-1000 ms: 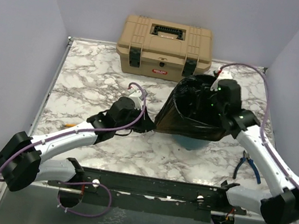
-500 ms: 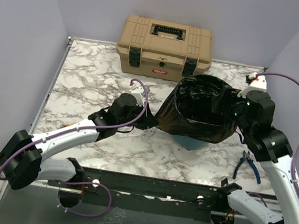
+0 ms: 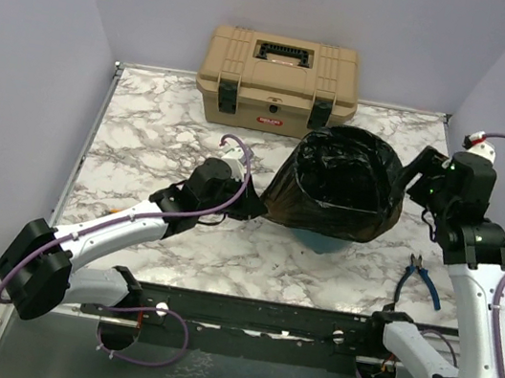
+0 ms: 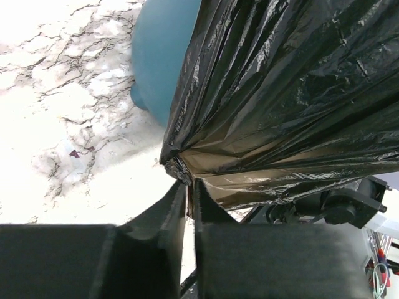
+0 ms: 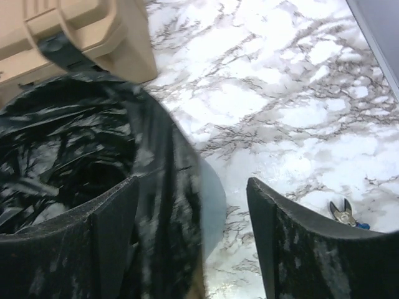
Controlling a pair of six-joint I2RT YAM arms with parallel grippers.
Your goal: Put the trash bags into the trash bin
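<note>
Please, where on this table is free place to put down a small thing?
Widest bare marble: far left, between the toolbox, the table edge and the left arm. Smaller patch: near edge, between left arm and pliers. Crowded: around the trash bag, held by the left end effector.

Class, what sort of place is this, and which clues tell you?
Probably a robotics test cell: two arms mounted at a marble-patterned table's edge, plain walls around it, props like a tan toolbox and a bagged trash bin.

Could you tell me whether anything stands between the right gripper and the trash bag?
Nothing visible does: the open right gripper directly faces the trash bag from its right; the pliers lie off to the near side.
</note>
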